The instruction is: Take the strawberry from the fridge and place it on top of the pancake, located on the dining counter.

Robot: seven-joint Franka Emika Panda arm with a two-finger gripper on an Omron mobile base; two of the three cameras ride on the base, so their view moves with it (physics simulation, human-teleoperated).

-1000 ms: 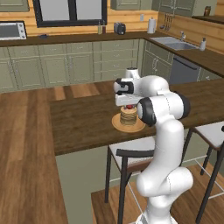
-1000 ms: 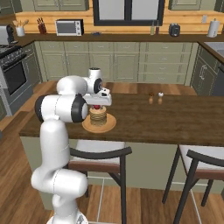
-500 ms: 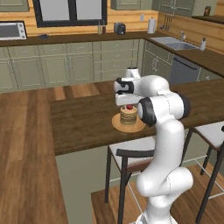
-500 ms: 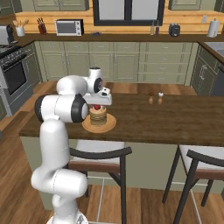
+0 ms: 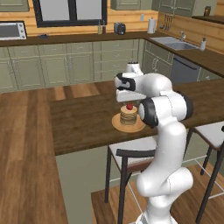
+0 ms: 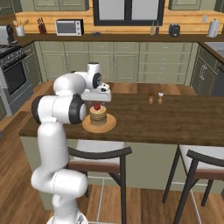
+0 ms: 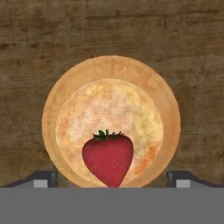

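Counter (image 7: 26, 35): plate (image 7: 168, 105), pancake (image 7: 109, 109), strawberry (image 7: 108, 158)

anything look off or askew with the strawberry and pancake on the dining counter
Only a small thing: the strawberry sits toward one edge of the pancake rather than at its centre. It rests on top, with the jaws standing wide on either side. Nothing is spilled on the dining counter.

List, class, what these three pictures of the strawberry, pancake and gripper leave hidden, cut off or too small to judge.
- Strawberry, hand view: its lower tip is cut off by the bottom band.
- Gripper, hand view: just the finger tops show at the bottom edge.
- Plate, left base view: its right edge sits behind the arm.
- Two small items on the dining counter, right base view: too small to identify.
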